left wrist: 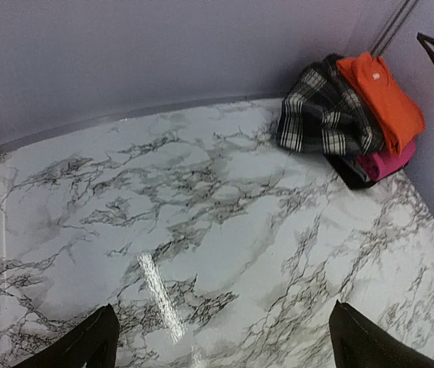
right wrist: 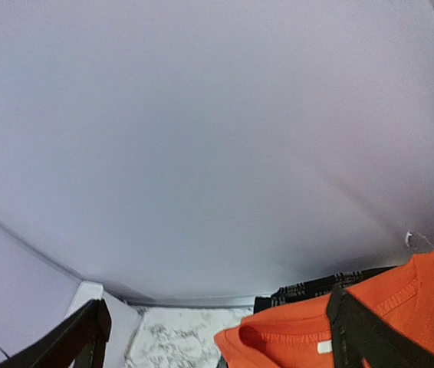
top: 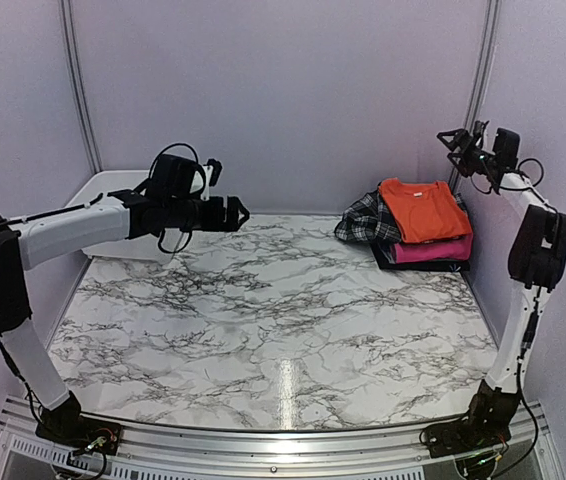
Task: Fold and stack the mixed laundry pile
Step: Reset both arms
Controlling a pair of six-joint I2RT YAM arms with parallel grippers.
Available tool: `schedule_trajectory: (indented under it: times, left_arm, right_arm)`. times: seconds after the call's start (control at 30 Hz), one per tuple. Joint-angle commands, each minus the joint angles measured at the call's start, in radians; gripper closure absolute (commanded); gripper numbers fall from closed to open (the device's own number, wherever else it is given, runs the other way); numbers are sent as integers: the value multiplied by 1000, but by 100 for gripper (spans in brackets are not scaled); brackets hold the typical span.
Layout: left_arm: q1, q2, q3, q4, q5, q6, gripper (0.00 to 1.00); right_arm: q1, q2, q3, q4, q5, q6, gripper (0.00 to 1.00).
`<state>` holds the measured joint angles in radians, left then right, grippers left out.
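A folded bright orange t-shirt lies on top of a stack at the table's back right, with the black-and-white plaid shirt bunched against its left side. Both also show in the left wrist view, the orange t-shirt and the plaid shirt. The right wrist view shows the orange collar just below the fingers. My left gripper is open and empty, held above the table's back left. My right gripper is open and empty, raised high above the stack near the right wall.
A folded pink garment lies under the orange t-shirt, on a dark garment. A white plastic bin stands at the back left behind my left arm. Purple walls close in the back and both sides.
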<state>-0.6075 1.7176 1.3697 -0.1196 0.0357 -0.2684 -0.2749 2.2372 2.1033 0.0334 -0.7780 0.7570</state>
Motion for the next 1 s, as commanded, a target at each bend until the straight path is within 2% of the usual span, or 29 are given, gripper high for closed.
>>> schedule_trajectory:
  times: [0.0, 0.2, 0.27, 0.37, 0.47, 0.67, 0.77, 0.97]
  left_arm:
    - [78, 15, 93, -52, 124, -140, 1]
    - [149, 6, 216, -162, 126, -112, 1]
    - [157, -7, 225, -206, 95, -88, 1]
    - [160, -33, 200, -251, 32, -65, 1]
    - [161, -68, 136, -277, -11, -77, 1]
    - [161, -168, -36, -281, -31, -129, 1]
    - [160, -215, -135, -281, -25, -154, 1]
    - [159, -309, -335, -249, -17, -194, 1]
  right_arm:
    - [-7, -147, 14, -252, 32, -263, 2]
    - [1, -363, -172, -400, 65, -439, 2]
    - [14, -447, -273, -415, 80, -475, 2]
    - [80, -547, -388, -502, 188, -567, 2]
    - [162, -642, -537, -545, 238, -634, 1]
    - [270, -884, -899, -426, 234, -621, 1]
    - [326, -963, -1021, -419, 265, -623, 1]
    - [348, -1091, -1217, -402, 261, -639, 1]
